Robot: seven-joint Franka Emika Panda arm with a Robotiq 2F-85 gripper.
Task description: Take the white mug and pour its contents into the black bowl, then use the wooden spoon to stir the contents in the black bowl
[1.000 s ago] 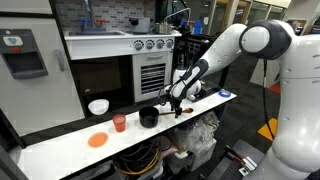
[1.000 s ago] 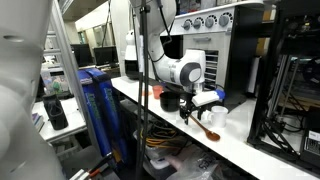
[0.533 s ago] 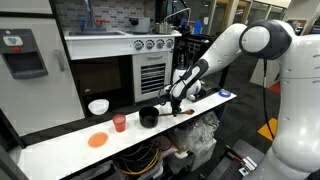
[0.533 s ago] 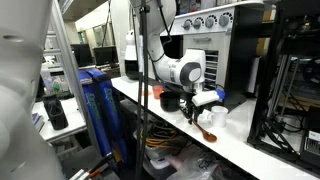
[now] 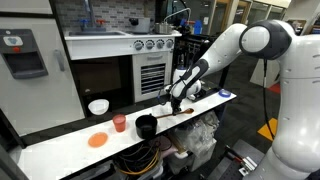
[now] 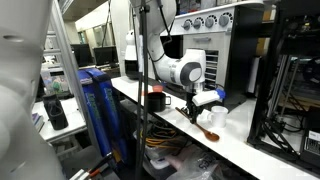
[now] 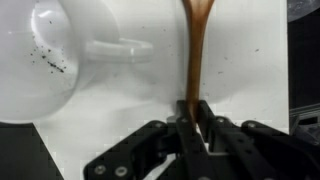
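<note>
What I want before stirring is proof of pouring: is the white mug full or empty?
Nearly empty: in the wrist view the white mug shows a bare white inside, only dark specks.

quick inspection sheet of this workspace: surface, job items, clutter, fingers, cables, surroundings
surface: long white counter
job's things: black bowl upright near the front edge; wooden spoon gripped by its handle; white mug beside the spoon, dark specks inside
clutter: red cup, orange disc, white bowl
grippers: gripper low over the counter, fingers shut on the wooden spoon
cables: tangled bundle under the counter
surroundings: oven with knobs behind the counter
</note>
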